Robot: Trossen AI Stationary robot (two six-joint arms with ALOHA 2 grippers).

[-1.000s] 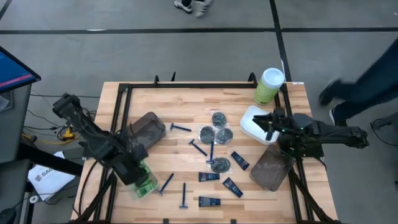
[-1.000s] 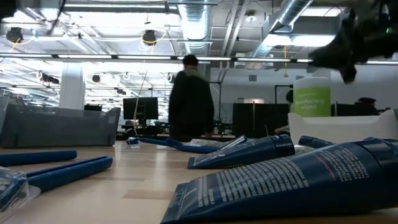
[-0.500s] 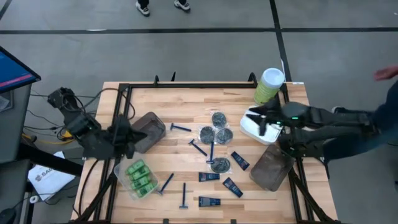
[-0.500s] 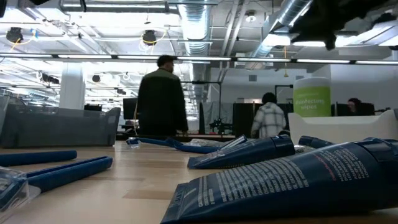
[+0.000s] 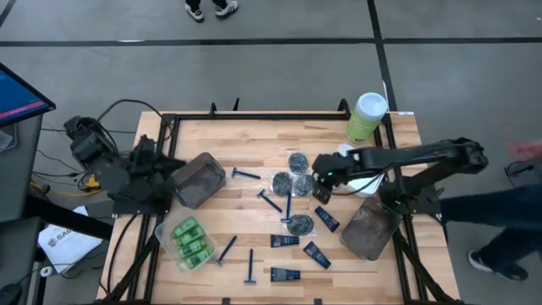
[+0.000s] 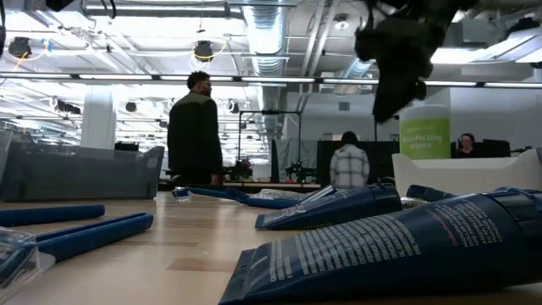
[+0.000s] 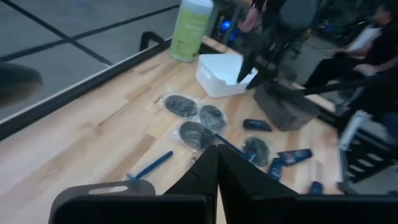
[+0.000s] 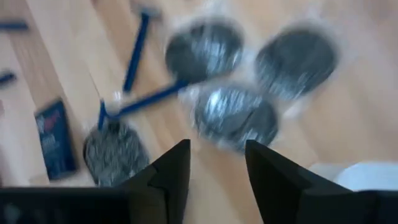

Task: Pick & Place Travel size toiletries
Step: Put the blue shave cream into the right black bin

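Reaching in over the middle of the counter (image 5: 254,135), the right pincer (image 5: 325,177) hangs just above the cluster of round tins (image 5: 295,180), jaws parted with nothing between them. From its own camera the tins (image 8: 233,115) look like flat dark discs sealed in crinkly clear wrap, so I'd judge a flat, low grab is what it's lining up for. The blur there leaves the exact target uncertain.

Over on the other side, the left pincer (image 5: 161,178) sits clenched and empty beside the smoky tub (image 5: 196,180), over the counter's left side, apparently waiting. In front of it the clear tub (image 5: 188,241) already holds bright green bottles (image 5: 191,240), packed side by side.

Scattered loose on the pale wood: slim blue razors (image 5: 246,174) with long plastic handles, and soft dark-blue tubes (image 5: 327,219), squat and glossy. A white tub (image 5: 366,183) lies under the right arm by the tall green canister (image 5: 367,117), with another smoky tub (image 5: 367,229) near it; likely drop-off spots.
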